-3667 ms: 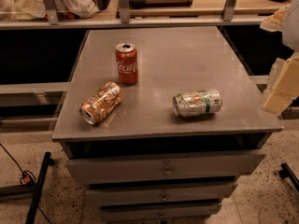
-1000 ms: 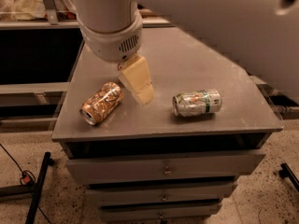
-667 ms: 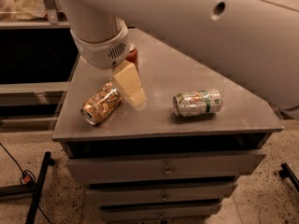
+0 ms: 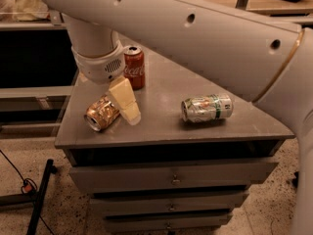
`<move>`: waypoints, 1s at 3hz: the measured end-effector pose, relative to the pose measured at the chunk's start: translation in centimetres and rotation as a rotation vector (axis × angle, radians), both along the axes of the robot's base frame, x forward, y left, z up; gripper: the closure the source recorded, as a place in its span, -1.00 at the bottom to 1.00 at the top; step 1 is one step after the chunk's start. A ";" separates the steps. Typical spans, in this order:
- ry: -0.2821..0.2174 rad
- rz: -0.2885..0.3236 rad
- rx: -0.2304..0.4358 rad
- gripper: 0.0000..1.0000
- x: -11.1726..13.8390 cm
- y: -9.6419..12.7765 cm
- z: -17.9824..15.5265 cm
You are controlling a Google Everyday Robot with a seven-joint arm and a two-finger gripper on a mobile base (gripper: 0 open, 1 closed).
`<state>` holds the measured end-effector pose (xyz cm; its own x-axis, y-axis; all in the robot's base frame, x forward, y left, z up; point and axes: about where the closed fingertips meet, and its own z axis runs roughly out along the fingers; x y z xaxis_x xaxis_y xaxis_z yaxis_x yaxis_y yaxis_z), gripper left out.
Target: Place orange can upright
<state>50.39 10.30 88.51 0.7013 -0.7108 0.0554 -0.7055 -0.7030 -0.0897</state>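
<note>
Coppery orange can (image 4: 101, 113) lies on its side, front-left of cabinet top (image 4: 161, 126). Gripper (image 4: 126, 105) just beside it (grip state: open, empty). Straddle its middle squarely before you tip it.

End effector (image 4: 126, 104) just right of orange can (image 4: 101, 113); Coca-Cola can (image 4: 134, 66) behind.

I think this is a lab or workshop: grey drawer cabinet (image 4: 171, 180), speckled floor (image 4: 61, 214), loose cable (image 4: 11, 164); gripper (image 4: 129, 114) low over the tabletop (image 4: 161, 129).
</note>
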 end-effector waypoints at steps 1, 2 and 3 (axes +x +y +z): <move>0.059 -0.007 0.026 -1.00 -0.7 1.0 -1.9; 0.091 -0.020 0.051 -1.00 -1.7 1.7 -3.4; 0.108 -0.073 0.072 -0.65 -2.0 2.3 -4.9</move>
<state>48.43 12.61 83.62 0.6468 -0.7594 -0.0706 -0.7627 -0.6441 -0.0587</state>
